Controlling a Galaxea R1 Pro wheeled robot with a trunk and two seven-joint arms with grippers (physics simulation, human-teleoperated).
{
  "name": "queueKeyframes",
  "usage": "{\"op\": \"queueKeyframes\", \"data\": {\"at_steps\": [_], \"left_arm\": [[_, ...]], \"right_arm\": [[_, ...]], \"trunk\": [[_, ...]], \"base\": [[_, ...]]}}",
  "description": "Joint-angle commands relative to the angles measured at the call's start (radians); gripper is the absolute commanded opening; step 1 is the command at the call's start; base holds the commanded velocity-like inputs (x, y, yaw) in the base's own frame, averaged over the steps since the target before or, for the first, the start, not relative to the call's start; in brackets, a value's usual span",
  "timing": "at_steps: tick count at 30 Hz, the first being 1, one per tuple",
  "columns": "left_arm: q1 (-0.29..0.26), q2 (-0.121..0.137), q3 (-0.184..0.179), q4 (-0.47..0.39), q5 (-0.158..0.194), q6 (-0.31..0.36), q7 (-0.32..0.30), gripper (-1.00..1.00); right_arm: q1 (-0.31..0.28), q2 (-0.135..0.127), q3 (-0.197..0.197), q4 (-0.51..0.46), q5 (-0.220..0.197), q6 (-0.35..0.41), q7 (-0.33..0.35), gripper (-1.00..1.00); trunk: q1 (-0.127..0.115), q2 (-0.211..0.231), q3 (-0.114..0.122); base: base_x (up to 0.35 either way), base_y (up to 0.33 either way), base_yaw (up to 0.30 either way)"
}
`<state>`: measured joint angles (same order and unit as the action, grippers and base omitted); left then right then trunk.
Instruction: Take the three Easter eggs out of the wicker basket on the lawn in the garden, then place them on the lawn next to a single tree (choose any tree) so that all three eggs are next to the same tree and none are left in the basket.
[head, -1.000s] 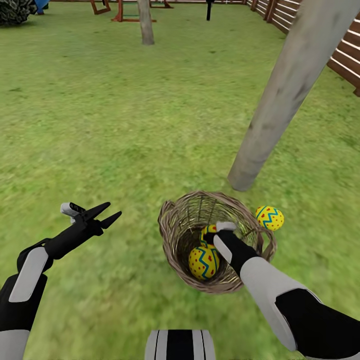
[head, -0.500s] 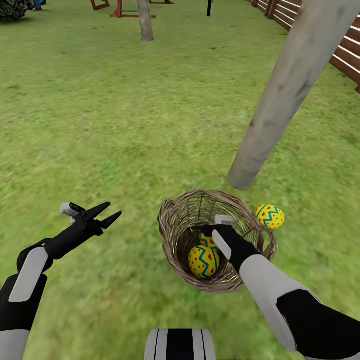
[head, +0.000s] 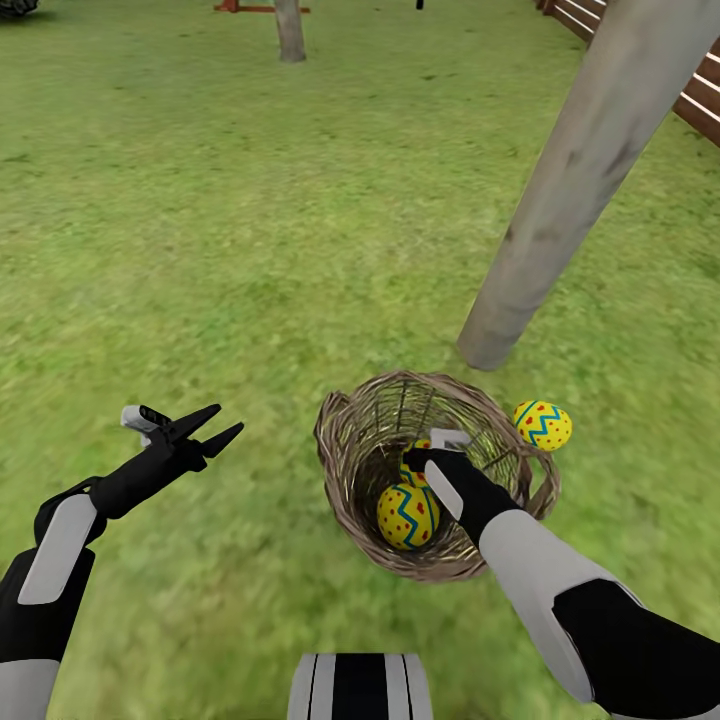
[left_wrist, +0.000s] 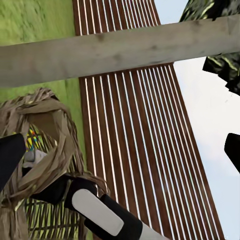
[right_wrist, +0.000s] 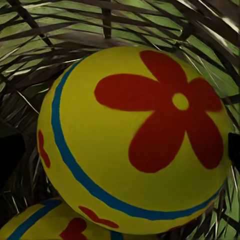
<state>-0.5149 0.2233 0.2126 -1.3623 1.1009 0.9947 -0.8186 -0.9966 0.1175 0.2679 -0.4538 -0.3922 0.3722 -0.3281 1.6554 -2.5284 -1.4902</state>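
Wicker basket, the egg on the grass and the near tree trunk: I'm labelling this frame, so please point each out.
wicker basket (head: 345, 462), head view, on its braided left rim.
egg on the grass (head: 542, 425), head view, middle of its shell.
tree trunk (head: 560, 205), head view, mid-height of the bark.

Eggs: yellow; flower egg (right_wrist: 135, 140) carries a red flower and blue band, egg on lawn (head: 542, 425) blue zigzag with red dots. Wicker basket (head: 345, 470) brown; lawn (head: 250, 250) mottled green. Tree trunk (head: 570, 190) pale grey-beige; fence (left_wrist: 135, 150) brown slats.
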Motion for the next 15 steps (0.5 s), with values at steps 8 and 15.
{"op": "queueKeyframes", "data": {"at_steps": [8, 15], "left_arm": [[0.000, 0.000, 0.001, 0.007, 0.000, 0.003, -0.004, 1.00], [0.000, -0.001, 0.001, 0.007, 0.001, 0.002, -0.004, 1.00]], "right_arm": [[0.000, 0.000, 0.008, 0.000, -0.013, 0.005, -0.009, 1.00], [0.000, -0.002, 0.007, 0.000, -0.014, 0.007, -0.008, -1.00]], "trunk": [[0.001, -0.001, -0.012], [0.003, -0.002, -0.028]], "base": [[0.000, 0.000, 0.000], [0.000, 0.000, 0.000]]}}
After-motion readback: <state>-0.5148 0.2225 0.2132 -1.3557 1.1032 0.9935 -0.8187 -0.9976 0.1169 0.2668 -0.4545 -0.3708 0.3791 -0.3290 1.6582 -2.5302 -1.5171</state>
